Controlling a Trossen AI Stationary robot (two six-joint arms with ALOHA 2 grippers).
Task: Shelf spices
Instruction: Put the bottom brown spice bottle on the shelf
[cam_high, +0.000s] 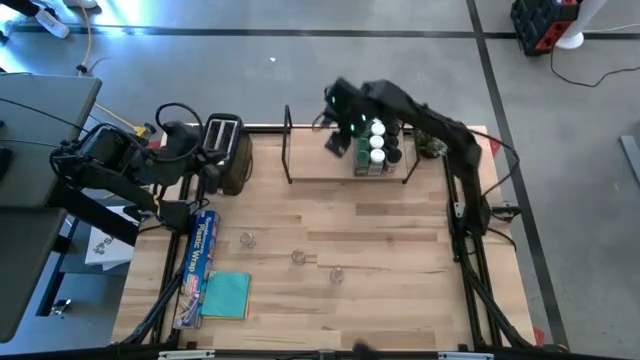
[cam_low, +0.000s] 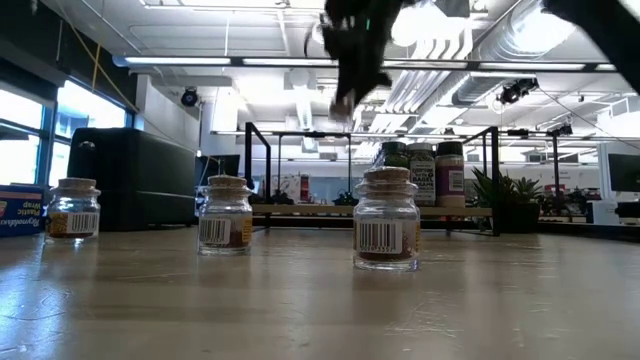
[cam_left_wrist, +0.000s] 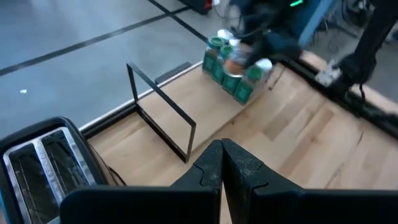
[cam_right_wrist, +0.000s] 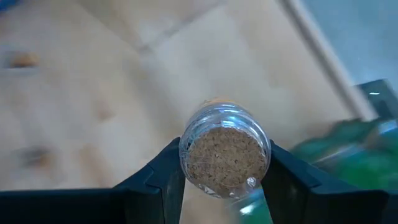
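Note:
My right gripper (cam_right_wrist: 225, 186) is shut on a clear glass spice jar with a cork lid (cam_right_wrist: 227, 158), held high over the left half of the shelf (cam_high: 320, 168), which is a wooden board with black end frames. Several spices with green and white lids (cam_high: 377, 148) stand on the board's right part (cam_low: 422, 172). Three more cork-lidded glass jars (cam_high: 246, 240) (cam_high: 297, 257) (cam_high: 337, 273) stand on the table nearer the front, apart from both arms. My left gripper (cam_left_wrist: 222, 163) is shut on nothing, raised at the table's left beside the toaster. My right gripper pinches the glass jar between its two fingers, on opposite sides of the glass wall just below the cork lid (cam_right_wrist: 186, 155). The fingers (cam_right_wrist: 283, 180) slant steeply down from above. The jar is lifted clear over the shelf board, its cork top facing up toward the wrist.
A black-and-silver toaster (cam_high: 228, 150) stands left of the shelf. A plastic wrap box (cam_high: 198, 265) and a teal cloth (cam_high: 226, 295) lie at the front left. A small green plant (cam_high: 432, 147) stands at the shelf's right end. Bare wood lies between the shelf and the three jars.

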